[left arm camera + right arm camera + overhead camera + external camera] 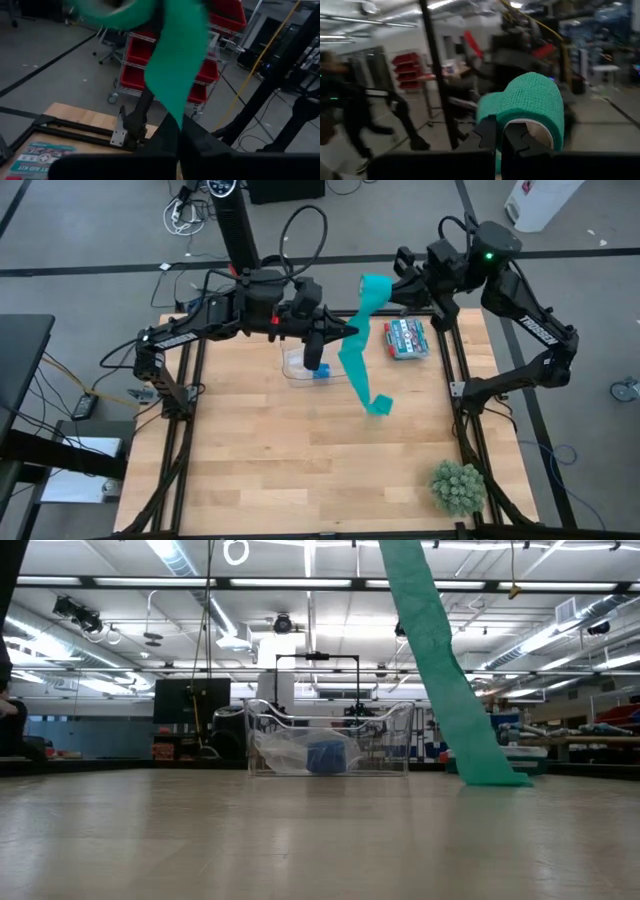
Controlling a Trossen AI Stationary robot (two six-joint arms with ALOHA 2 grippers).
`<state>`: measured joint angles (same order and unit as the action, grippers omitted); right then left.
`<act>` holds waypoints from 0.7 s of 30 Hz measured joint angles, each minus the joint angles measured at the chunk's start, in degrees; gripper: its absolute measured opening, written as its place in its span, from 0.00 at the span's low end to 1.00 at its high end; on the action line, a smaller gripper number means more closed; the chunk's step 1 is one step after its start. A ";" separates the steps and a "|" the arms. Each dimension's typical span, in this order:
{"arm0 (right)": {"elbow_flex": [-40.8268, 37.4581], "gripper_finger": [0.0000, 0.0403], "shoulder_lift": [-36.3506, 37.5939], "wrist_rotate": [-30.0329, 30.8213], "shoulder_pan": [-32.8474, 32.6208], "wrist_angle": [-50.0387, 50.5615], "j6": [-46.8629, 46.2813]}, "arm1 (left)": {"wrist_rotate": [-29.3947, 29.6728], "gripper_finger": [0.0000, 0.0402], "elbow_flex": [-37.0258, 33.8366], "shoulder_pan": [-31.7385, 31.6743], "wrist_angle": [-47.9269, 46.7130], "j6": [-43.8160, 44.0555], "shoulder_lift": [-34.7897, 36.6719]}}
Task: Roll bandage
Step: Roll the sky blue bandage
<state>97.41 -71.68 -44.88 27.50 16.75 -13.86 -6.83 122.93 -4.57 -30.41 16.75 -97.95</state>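
Wooden table (260,440) w/ bare middle; above its far side, right gripper (402,283) clamps bandage (357,350) at its coiled top, left gripper (352,332) pinched shut mid-strip, tail trailing to tabletop. Mid-roll, I'd say; next needs strip kept taut. Right wrist cam shows coil's core.

The bandage (440,670) runs off the low view's top edge, hiding both tools there.
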 joint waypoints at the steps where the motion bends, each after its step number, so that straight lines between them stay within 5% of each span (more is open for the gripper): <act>1: -0.01 0.00 0.01 0.06 0.40 0.89 0.24 | 0.06 0.01 0.00 0.06 -0.20 0.00 0.12; 11: -0.02 0.00 -0.54 4.67 -0.02 0.55 3.95 | -0.79 0.01 0.00 0.04 -0.87 1.81 -0.38; 21: -0.02 0.00 -0.44 2.40 0.00 -4.72 0.42 | 1.38 0.01 -0.28 -0.98 -1.61 -0.90 -1.01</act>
<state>97.38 -72.12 -42.48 27.51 12.04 -13.44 -5.45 122.65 -5.55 -32.01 15.86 -98.96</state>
